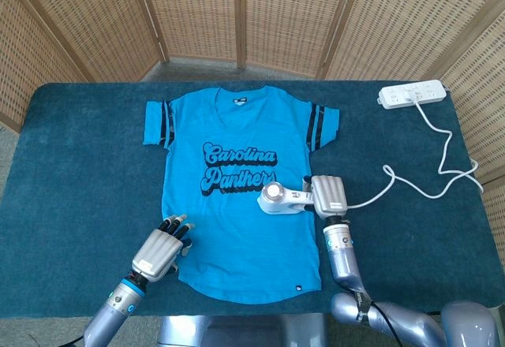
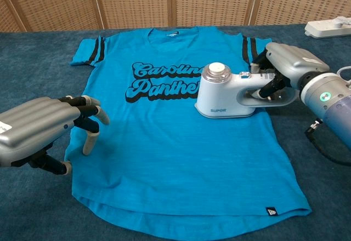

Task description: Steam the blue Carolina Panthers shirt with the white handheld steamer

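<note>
Right hand [image 2: 288, 68] fingers around steamer [image 2: 230, 92] on shirt [image 2: 181, 159]; left hand [image 2: 38, 131] fingers apart.

A white power strip [image 1: 411, 94] lies at the upper right of the dark teal tablecloth [image 1: 79, 158], with woven wicker screens [image 1: 260, 16] standing behind.

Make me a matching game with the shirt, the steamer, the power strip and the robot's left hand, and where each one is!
Things:
1. shirt
2. steamer
3. power strip
4. left hand

Places:
A. far right corner of the table
B. spread flat mid-table
C. at the shirt's lower left edge, holding nothing
D. on the shirt, gripped by the right hand

Pairs: 1-B, 2-D, 3-A, 4-C
</note>
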